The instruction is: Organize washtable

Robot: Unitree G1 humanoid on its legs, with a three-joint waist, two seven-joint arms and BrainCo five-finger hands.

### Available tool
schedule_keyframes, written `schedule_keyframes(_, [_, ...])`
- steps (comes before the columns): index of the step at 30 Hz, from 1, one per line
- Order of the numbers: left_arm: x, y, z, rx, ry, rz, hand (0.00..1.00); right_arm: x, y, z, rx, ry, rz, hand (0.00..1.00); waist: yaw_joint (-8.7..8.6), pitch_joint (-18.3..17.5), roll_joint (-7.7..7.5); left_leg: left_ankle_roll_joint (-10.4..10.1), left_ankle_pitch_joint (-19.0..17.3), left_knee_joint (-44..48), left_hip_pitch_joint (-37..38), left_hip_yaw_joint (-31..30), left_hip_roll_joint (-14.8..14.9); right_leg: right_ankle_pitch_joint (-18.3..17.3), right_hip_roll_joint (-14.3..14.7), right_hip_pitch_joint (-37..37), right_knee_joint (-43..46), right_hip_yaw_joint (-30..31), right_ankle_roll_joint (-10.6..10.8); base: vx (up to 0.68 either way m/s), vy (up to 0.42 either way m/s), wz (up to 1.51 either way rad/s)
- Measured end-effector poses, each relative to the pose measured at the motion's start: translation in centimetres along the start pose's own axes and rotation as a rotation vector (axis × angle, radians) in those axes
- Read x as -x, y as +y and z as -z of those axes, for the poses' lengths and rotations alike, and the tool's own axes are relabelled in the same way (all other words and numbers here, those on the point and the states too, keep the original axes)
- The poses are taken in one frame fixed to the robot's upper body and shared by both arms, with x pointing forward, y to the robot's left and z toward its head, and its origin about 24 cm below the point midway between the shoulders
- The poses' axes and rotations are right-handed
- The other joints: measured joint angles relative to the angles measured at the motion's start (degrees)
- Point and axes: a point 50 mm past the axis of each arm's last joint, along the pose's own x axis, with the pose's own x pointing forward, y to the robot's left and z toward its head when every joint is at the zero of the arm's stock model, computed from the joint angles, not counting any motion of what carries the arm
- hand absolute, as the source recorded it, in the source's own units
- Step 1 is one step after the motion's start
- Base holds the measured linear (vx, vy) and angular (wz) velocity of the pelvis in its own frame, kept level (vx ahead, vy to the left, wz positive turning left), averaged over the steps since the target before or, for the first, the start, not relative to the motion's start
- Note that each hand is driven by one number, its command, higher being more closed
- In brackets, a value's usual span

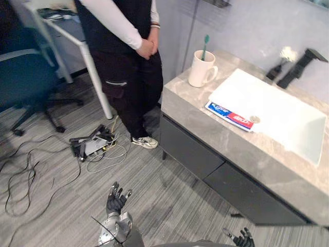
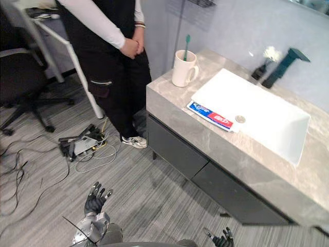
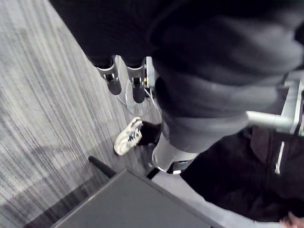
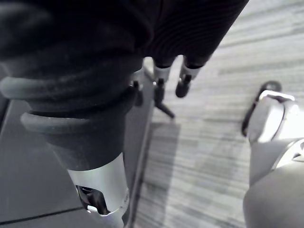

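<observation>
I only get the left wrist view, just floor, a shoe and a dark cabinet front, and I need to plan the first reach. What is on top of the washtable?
Observer: A white mug stands at the corner of the grey counter nearest the person, with a green toothbrush upright in it.
Operator: Anything else loose up there?
Observer: A toothpaste tube lies flat on the counter, beside the front edge of the white sink.
Operator: Where is my right hand?
Observer: The right hand hangs low over the floor in front of the cabinet, fingers relaxed, holding nothing.
</observation>
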Motion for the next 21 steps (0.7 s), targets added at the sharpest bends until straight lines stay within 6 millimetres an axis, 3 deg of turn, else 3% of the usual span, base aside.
schedule_keyframes(2, [-0.3,-1.1,-0.3,-0.031,-0.006,0.058,0.00,-0.4,0.2,-0.9,-0.028,-0.027,0.000,0.00,-0.53,0.39,1.08,2.46,-1.34,0.12,1.04,5.32,-0.24,6.80,-0.17,-4.53,3.58,2.06,-1.34,0.10,0.383,-1.18])
schedule_keyframes(3, [-0.4,-1.6,-0.3,-0.054,-0.005,0.099,0.00,-0.4,0.3,-1.2,-0.038,-0.037,-0.001,0.00,-1.04,1.01,2.03,3.49,-1.86,-0.41,2.48,7.63,-0.59,11.44,-0.16,-6.32,5.11,2.21,-2.86,0.11,0.425,-1.22])
schedule_keyframes(4, [-0.2,-2.3,-0.1,-0.081,0.003,0.143,0.00,-0.3,0.2,-1.1,-0.046,-0.034,-0.001,0.00,-1.28,1.69,3.10,5.16,-2.13,-2.84,6.28,11.70,-1.03,19.66,0.09,-8.81,7.08,2.09,-5.83,0.10,0.424,-1.23])
schedule_keyframes(5, [-0.1,-2.6,0.1,-0.092,0.008,0.161,0.00,-0.2,0.1,-1.1,-0.051,-0.038,0.001,0.00,-1.38,2.10,3.86,6.08,-1.90,-4.30,8.12,13.22,-1.11,23.47,0.44,-9.80,7.87,1.47,-7.60,0.08,0.413,-1.26])
schedule_keyframes(6, [0.1,-2.9,0.3,-0.114,0.016,0.196,0.00,-0.1,0.3,-1.3,-0.062,-0.047,-0.009,0.00,-2.59,3.06,5.66,8.26,-0.97,-8.17,11.99,16.27,-0.55,23.27,3.11,-12.84,14.23,-1.72,-8.27,0.04,0.277,-0.80])
schedule_keyframes(7, [0.1,-3.0,0.4,-0.121,0.018,0.203,0.00,0.1,0.3,-1.2,-0.067,-0.047,-0.013,0.00,-2.61,3.09,5.73,8.97,-0.52,-9.98,13.51,17.51,-0.62,21.29,4.23,-14.33,17.20,-4.00,-8.92,0.01,0.258,-0.91])
schedule_keyframes(8, [0.1,-3.1,0.4,-0.127,0.021,0.214,0.00,0.3,0.4,-1.1,-0.064,-0.049,-0.023,0.00,-2.42,3.12,5.51,9.73,0.41,-13.53,16.46,20.17,-1.12,16.54,5.56,-17.51,22.21,-11.37,-10.48,-0.01,0.126,-0.71])
schedule_keyframes(10, [0.4,-3.3,0.8,-0.127,0.038,0.230,0.00,0.4,0.6,-1.4,-0.058,-0.066,-0.046,0.00,-2.45,3.14,5.37,10.30,2.00,-18.99,20.36,23.35,-2.30,9.47,6.37,-20.26,27.41,-23.31,-11.37,0.02,0.126,-0.74])
schedule_keyframes(12, [0.5,-3.3,1.0,-0.128,0.046,0.236,0.00,0.3,0.8,-1.8,-0.055,-0.080,-0.058,0.00,-2.61,3.20,5.62,10.12,3.26,-23.54,22.94,26.26,-2.72,3.89,8.15,-20.32,26.00,-34.48,-10.33,0.14,0.116,-0.69])
schedule_keyframes(14, [0.4,-3.6,0.8,-0.125,0.040,0.242,0.00,0.2,1.1,-2.2,-0.047,-0.096,-0.077,0.00,-2.38,3.32,5.57,9.85,3.44,-24.92,23.24,28.78,-2.74,0.71,8.93,-19.78,18.21,-44.65,-10.19,0.20,0.038,-0.69])
schedule_keyframes(15, [0.3,-3.6,0.8,-0.123,0.039,0.241,0.00,0.1,1.3,-2.3,-0.042,-0.099,-0.084,0.00,-2.37,3.48,5.53,9.85,3.44,-25.01,23.39,29.44,-2.63,0.76,9.54,-19.19,13.68,-46.43,-10.48,0.16,-0.031,-0.85])
schedule_keyframes(16, [0.1,-3.5,0.5,-0.118,0.032,0.232,0.00,-0.1,1.8,-2.6,-0.034,-0.104,-0.107,0.00,-2.24,3.97,4.66,9.76,3.39,-25.14,24.44,31.37,-2.85,3.78,11.09,-17.03,0.79,-48.35,-11.70,0.19,-0.067,-0.84])
schedule_keyframes(17, [0.0,-3.4,0.6,-0.117,0.037,0.224,0.00,-0.1,2.0,-2.7,-0.027,-0.110,-0.121,0.00,-2.18,5.01,3.82,8.82,3.06,-25.56,26.70,32.90,-3.37,8.17,11.66,-14.19,-5.43,-48.94,-14.66,0.28,-0.077,-1.05])
schedule_keyframes(18, [-0.3,-3.8,0.6,-0.107,0.039,0.227,0.00,-0.4,1.9,-3.5,-0.019,-0.136,-0.120,0.00,-2.58,6.15,6.16,7.34,3.21,-25.75,28.70,34.54,-1.95,9.80,13.73,-11.48,-7.68,-48.68,-15.72,0.28,-0.068,-0.78])
schedule_keyframes(21, [-0.5,-5.3,0.0,-0.074,0.013,0.259,0.00,-0.7,1.3,-3.6,-0.014,-0.139,-0.104,0.00,-2.59,6.31,7.70,5.20,5.04,-31.12,30.70,35.20,-1.87,9.51,14.52,-11.09,-7.85,-48.46,-16.16,0.17,-0.017,-0.38])
